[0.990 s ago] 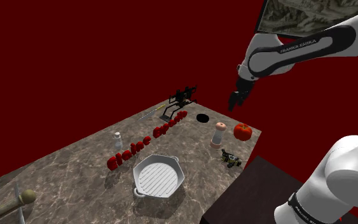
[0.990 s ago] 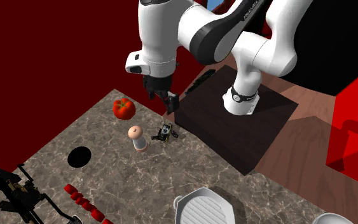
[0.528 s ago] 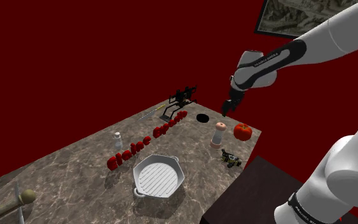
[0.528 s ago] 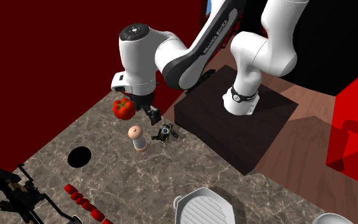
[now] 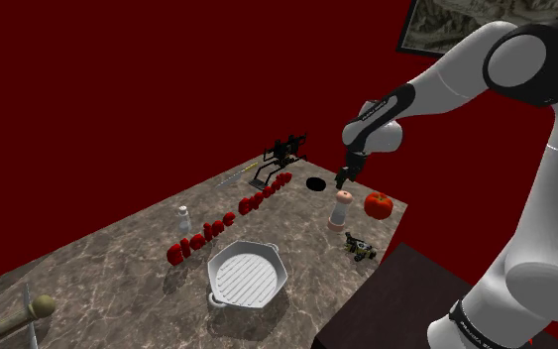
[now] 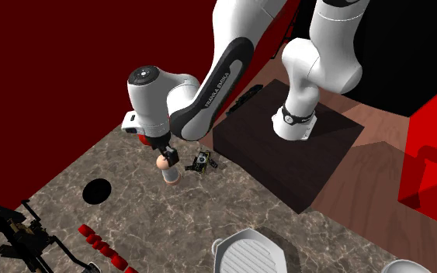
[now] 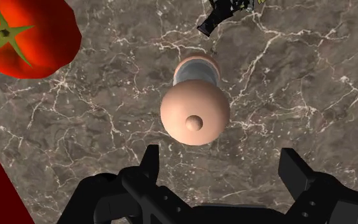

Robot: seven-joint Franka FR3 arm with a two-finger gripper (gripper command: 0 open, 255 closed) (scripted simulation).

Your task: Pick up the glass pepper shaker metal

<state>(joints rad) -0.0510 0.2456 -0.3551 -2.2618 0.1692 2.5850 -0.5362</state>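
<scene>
Approach stage, no grasp yet. Gripper (image 5: 340,180) hangs directly above the pepper shaker (image 5: 341,208), jaws apart and not touching it. Shaker stands upright on the marble bench (image 5: 118,268), toward its far end, with a tomato (image 5: 379,204) just beside it on the shoulder view's right. Left to do: descend, close on the body, lift. White grill pan (image 5: 213,270), nearer the camera, holds nothing.

Smooth matt pepper shaker (image 7: 194,118), marble countertop (image 7: 298,76)
</scene>
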